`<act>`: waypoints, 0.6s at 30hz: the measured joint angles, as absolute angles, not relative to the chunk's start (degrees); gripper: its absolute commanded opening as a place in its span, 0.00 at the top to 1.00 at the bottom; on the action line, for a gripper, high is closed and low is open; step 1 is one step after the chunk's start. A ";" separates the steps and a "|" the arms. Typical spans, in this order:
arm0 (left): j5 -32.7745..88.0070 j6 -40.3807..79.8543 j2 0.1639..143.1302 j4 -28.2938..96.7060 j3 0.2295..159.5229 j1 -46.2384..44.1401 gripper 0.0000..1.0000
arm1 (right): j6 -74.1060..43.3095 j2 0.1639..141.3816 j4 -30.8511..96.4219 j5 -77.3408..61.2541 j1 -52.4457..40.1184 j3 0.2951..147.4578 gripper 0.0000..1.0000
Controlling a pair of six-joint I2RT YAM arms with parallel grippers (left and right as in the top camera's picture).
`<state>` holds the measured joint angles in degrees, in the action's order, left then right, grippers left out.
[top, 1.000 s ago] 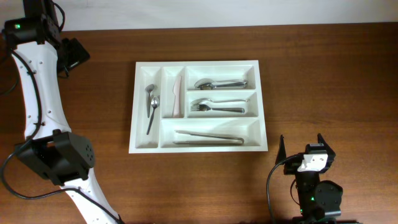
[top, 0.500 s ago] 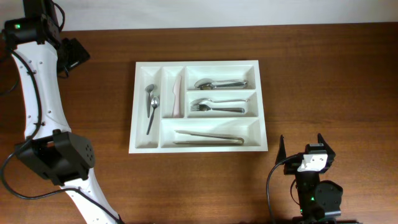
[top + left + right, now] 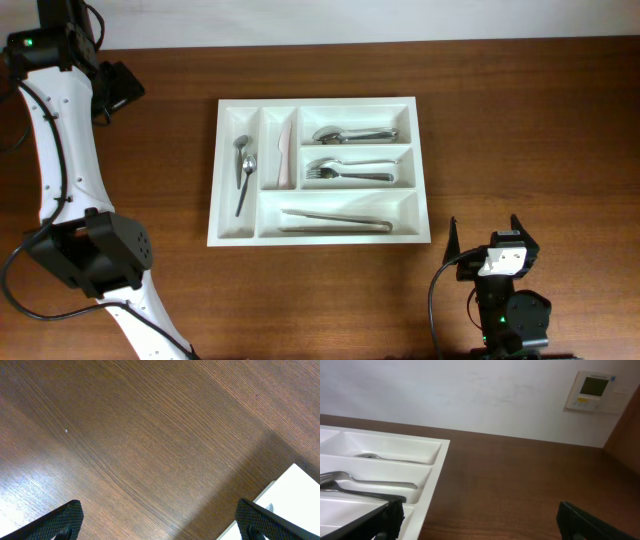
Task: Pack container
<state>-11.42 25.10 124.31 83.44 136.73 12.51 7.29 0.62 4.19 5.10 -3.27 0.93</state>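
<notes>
A brown wooden tabletop (image 3: 520, 120) is carrying the white container (image 3: 318, 240) at its middle, with cutlery (image 3: 350, 171) lying in its compartments. The left gripper (image 3: 118, 88) is hovering well apart from the container, out past its far left corner, jaws spread wide over the wood. The right gripper (image 3: 485, 240) is sitting near the container's near right corner, likewise spread and holding nothing.

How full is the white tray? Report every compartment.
Filled: all five compartments of the tray hold cutlery: small spoons, a knife, big spoons, forks, a long utensil. None is empty.
</notes>
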 measured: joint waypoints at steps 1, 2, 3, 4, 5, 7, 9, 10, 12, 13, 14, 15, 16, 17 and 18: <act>-11.40 25.10 124.31 83.53 136.73 12.51 0.01 | 7.33 0.62 4.19 5.10 -3.27 0.93 0.01; -11.38 25.08 124.31 83.85 136.73 12.51 0.01 | 7.29 0.62 4.19 5.10 -3.27 0.93 0.01; -11.38 25.10 124.31 84.36 136.73 12.51 0.01 | 7.31 0.62 4.19 5.10 -3.27 0.93 0.01; -11.38 25.10 124.31 84.68 136.73 12.51 0.01 | 7.33 0.62 4.19 5.10 -3.27 0.93 0.01; -11.35 25.10 124.31 84.68 136.73 12.51 0.01 | 7.31 0.62 4.19 5.13 -3.27 0.93 0.01; -10.92 25.10 124.27 84.68 136.73 12.51 0.01 | 7.35 0.62 4.19 5.13 -3.27 0.93 0.01; -10.26 25.10 123.98 84.62 136.73 12.51 0.01 | 7.33 0.62 4.19 5.13 -3.27 0.93 0.01; -9.74 25.10 123.66 84.38 136.73 12.51 0.01 | 7.33 0.62 4.19 5.13 -3.27 0.93 0.01; -8.36 25.10 122.39 82.76 136.73 12.51 0.01 | 7.35 0.62 4.19 5.13 -3.27 0.93 0.01; -7.86 25.12 121.73 81.97 136.73 12.51 0.01 | 7.40 0.62 4.19 5.15 -3.27 0.93 0.01; -7.20 25.10 120.64 81.10 136.73 12.51 0.01 | 7.42 0.62 4.19 5.15 -3.27 0.93 0.01; -6.68 25.10 119.50 80.40 136.73 12.49 0.01 | 7.44 0.62 4.19 5.15 -3.27 0.93 0.01; -6.26 25.10 118.30 79.83 136.73 12.49 0.01 | 7.46 0.62 4.16 5.15 -3.27 0.93 0.01; -5.96 25.10 117.01 79.26 136.73 12.49 0.01 | 7.44 0.62 4.19 5.15 -3.27 0.93 0.01; -5.76 25.10 115.33 78.37 136.62 12.51 0.01 | 7.44 0.62 4.19 5.17 -3.27 0.93 0.01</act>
